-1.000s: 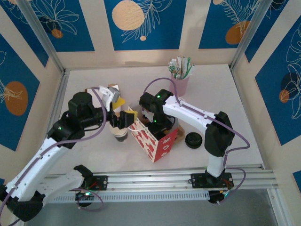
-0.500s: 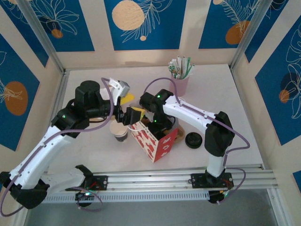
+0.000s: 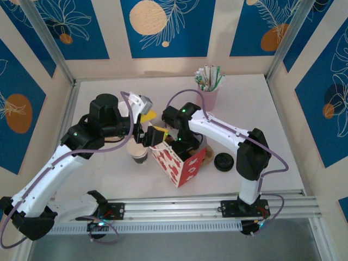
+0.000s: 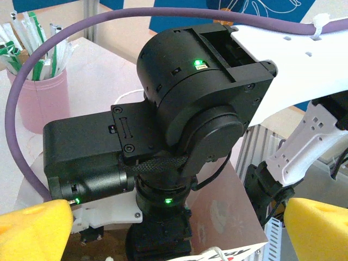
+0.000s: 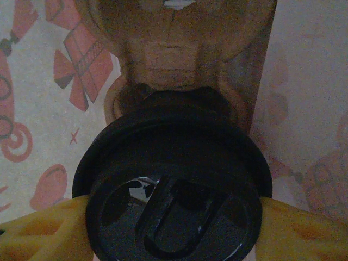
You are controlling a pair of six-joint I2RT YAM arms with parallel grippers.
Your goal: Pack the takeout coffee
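The left gripper is seen spread wide, its yellow fingers held far apart with nothing between them. The takeout coffee is found upright inside the patterned bag, well below those fingertips and outside the gap. The right gripper is closed on a round black lid, pinched between its yellow fingers inside the patterned bag.
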